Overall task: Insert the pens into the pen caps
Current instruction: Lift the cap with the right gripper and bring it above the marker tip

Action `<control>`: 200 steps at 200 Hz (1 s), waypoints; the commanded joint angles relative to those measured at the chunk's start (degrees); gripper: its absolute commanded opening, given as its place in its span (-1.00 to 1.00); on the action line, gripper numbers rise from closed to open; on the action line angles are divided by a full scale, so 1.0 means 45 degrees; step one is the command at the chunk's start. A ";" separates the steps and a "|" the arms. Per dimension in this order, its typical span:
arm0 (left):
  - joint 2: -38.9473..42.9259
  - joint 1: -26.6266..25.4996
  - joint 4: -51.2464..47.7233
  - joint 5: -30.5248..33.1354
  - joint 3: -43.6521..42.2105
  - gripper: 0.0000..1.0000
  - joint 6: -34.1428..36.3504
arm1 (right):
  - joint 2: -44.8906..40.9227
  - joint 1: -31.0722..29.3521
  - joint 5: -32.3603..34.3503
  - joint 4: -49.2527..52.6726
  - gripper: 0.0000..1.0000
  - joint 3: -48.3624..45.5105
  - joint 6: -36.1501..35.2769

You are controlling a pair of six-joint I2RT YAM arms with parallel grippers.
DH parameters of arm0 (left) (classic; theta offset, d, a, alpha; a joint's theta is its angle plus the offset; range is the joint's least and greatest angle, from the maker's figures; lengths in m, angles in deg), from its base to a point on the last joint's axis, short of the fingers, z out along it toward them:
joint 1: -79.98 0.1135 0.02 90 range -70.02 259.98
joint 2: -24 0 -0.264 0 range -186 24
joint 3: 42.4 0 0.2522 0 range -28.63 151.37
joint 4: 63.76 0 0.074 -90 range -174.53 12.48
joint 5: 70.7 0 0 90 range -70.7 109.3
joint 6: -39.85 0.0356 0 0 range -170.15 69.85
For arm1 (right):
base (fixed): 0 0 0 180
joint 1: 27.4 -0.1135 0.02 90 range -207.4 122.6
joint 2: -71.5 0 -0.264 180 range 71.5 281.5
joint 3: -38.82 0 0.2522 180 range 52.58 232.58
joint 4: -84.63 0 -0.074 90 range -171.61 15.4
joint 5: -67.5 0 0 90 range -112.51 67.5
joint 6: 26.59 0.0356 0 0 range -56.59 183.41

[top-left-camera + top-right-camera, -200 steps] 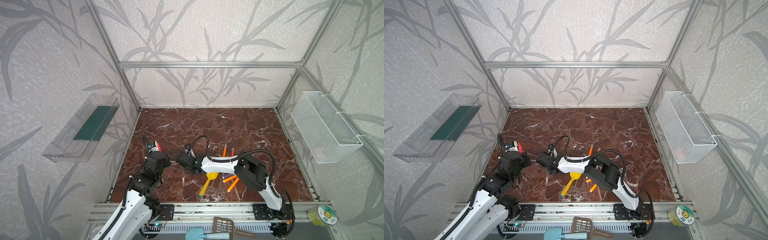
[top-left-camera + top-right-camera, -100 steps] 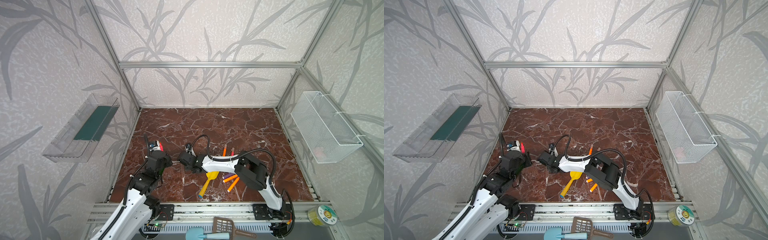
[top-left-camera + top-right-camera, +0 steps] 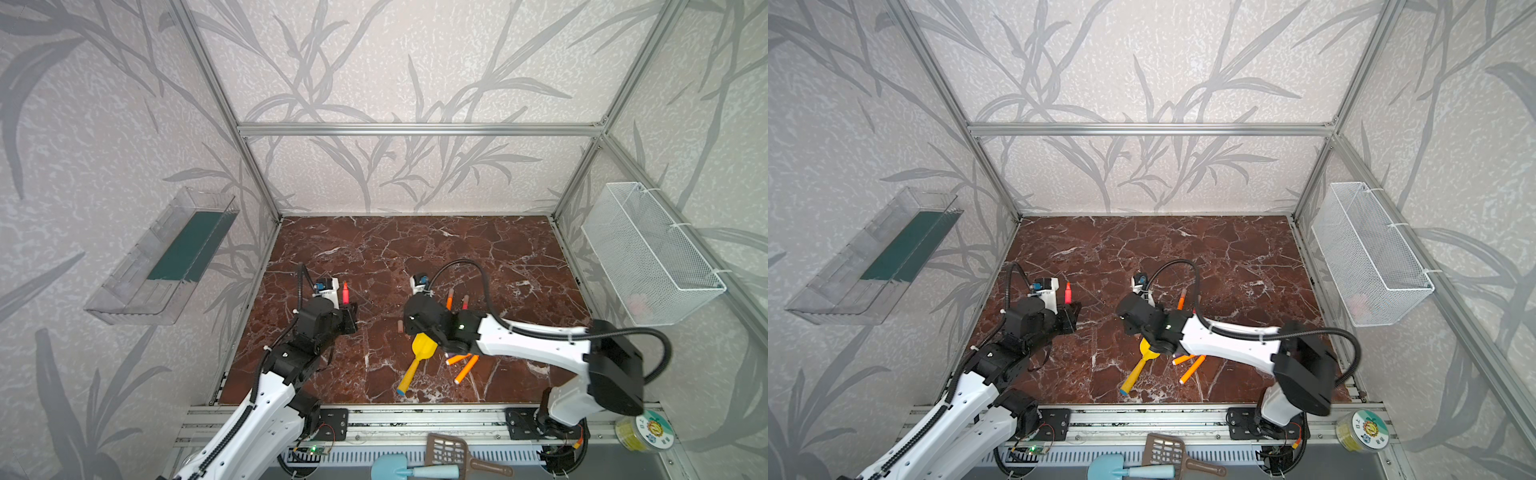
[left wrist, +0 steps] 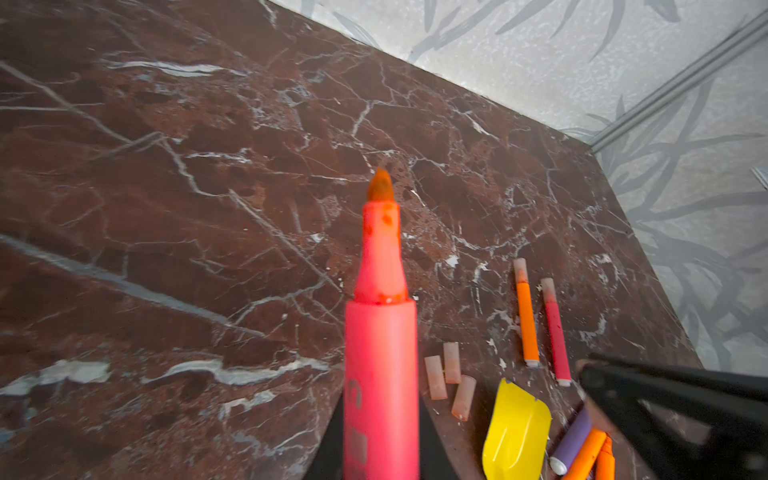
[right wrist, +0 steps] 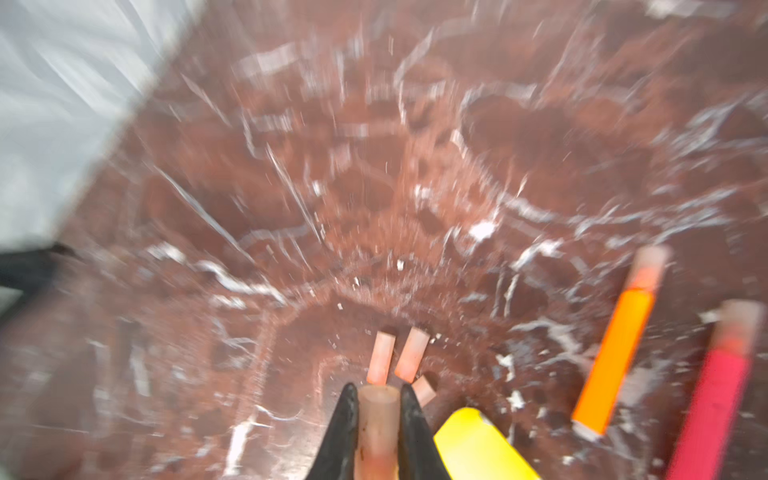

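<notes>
Now, in both top views the left gripper (image 3: 347, 308) has swung inward with its red-pink pen (image 3: 345, 292) held tip-up. The right gripper (image 3: 404, 326) has risen over the middle, near the yellow shovel (image 3: 424, 347). The left wrist view shows the red-pink pen (image 4: 380, 365) clamped firmly, with three loose caps (image 4: 451, 362) lying beyond on the table (image 4: 187, 216). The right wrist view is blurred, but its fingers (image 5: 347, 419) have just pinched a fourth cap (image 5: 376, 434). Both halves seem in hand, and lining them up comes next.

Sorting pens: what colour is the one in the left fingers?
Pink pen; best in left wrist view.
</notes>
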 commanded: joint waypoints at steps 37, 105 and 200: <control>-0.1417 -0.4898 0.1667 0.2475 0.0703 -1.00 0.0755 | -0.5536 0.2566 -0.0200 -0.1983 -0.84 -0.4950 0.0221; -0.5981 -0.9091 0.5916 0.2478 0.1811 -1.00 0.1888 | -1.0044 0.4079 -0.0912 -0.3631 -0.90 -0.8352 0.0861; -0.8679 -0.9427 0.7574 0.1797 0.2771 -1.00 0.1140 | -1.2520 0.4119 -0.1816 -0.6772 -0.91 -1.0658 0.2210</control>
